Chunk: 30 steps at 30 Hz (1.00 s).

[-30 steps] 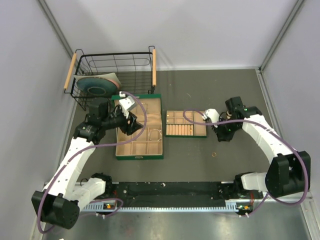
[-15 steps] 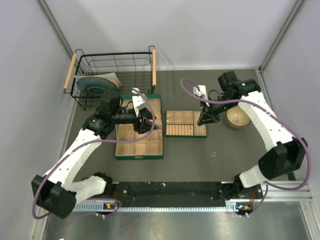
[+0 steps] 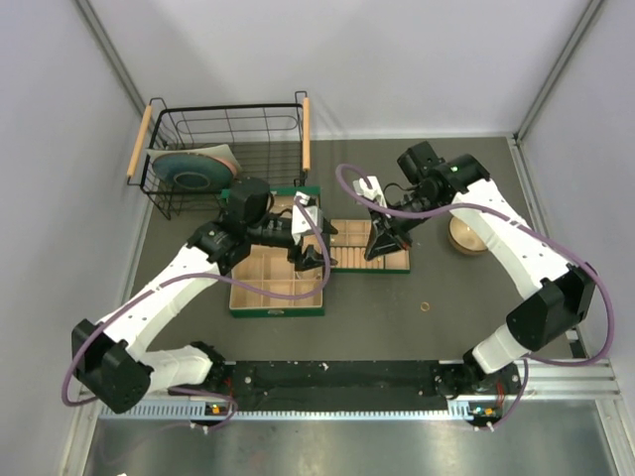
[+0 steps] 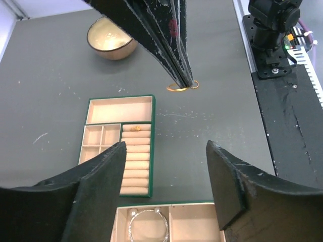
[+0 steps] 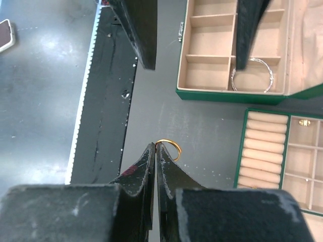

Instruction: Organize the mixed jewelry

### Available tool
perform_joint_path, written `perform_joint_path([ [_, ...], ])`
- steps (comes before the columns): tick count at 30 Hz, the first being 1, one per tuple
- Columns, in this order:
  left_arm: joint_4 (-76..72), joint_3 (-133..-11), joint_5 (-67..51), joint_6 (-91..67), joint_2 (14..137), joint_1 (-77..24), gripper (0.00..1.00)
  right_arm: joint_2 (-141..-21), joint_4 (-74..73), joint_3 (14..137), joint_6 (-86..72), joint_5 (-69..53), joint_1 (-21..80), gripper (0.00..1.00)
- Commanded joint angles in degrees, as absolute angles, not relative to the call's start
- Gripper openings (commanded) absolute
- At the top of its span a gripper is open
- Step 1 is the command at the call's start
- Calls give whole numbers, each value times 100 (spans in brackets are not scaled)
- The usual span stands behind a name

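My right gripper [image 3: 374, 253] is shut on a small gold ring [image 5: 169, 147] that sticks out past its tips [image 5: 156, 146], above the small green tray [image 3: 342, 233]. It also shows in the left wrist view [image 4: 185, 83]. That tray [image 4: 118, 108] holds one gold ring [image 4: 135, 128] on its rolls. My left gripper [image 3: 313, 256] is open and empty [image 4: 165, 151] over the right edge of the green box [image 3: 273, 309]. The silver bracelet [image 4: 146, 227] lies in a box compartment below it. Another gold ring [image 3: 425, 307] lies on the table.
A tan bowl [image 3: 466, 236] stands right of the tray. A black wire basket [image 3: 228, 129] with a round disc in it stands at the back left. The black rail [image 3: 337, 377] runs along the near edge.
My right gripper has swung left from the bowl to above the tray, shut the whole time. My left gripper has moved right across the box to its right edge.
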<state>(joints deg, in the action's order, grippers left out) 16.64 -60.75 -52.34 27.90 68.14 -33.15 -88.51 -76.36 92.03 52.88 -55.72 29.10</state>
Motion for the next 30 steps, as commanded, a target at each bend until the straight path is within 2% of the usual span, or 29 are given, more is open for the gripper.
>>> perform_joint_path([
  [1,1459,-6275,-5624,3726,6934,-3454,75,-8859,-9272,9562,5212,-5959,3120,0],
  [3,1450,-6293,-5643,3875,7013,-3559,81,-8886,-9264,9615,5160,-5976,3173,0],
  [9,1275,-6249,-5757,4025,7137,-3779,87,-8956,-9264,9738,5080,-6126,3261,0],
  [12,1073,-6266,-5704,3850,7119,-3849,87,-9009,-9264,9738,5054,-6108,3322,0],
  [19,984,-6372,-5484,3700,7119,-3946,79,-9070,-9255,9712,5010,-6082,3401,0],
  [30,984,-6363,-5528,3674,7128,-4061,60,-9114,-9255,9756,4975,-6082,3401,0],
])
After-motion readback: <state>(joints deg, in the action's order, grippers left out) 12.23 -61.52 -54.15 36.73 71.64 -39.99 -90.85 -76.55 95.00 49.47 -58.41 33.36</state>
